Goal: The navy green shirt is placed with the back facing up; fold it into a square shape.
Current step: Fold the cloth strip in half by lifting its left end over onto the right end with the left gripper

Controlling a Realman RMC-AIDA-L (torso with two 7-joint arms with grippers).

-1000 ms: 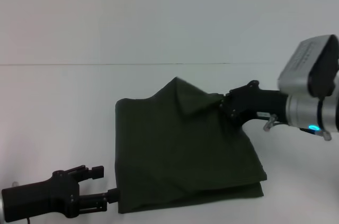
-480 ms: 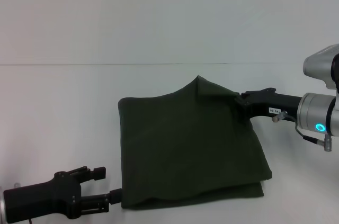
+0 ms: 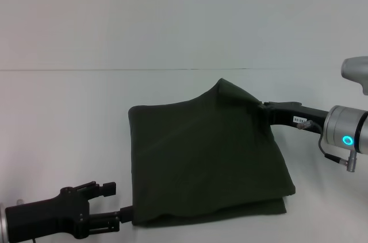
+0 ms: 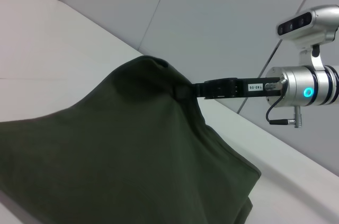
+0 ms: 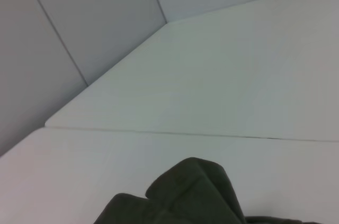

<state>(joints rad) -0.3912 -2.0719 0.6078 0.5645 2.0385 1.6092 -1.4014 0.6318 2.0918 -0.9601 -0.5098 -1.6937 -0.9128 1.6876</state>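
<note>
On white table: soft navy green shirt, folded to near-square, plain side up. Far right corner pinched tight and lifted by right pincer. Near left corner not gripped by left pincer, open.

One navy green shirt, one white table, and two pincers: left pincer, right pincer.
</note>
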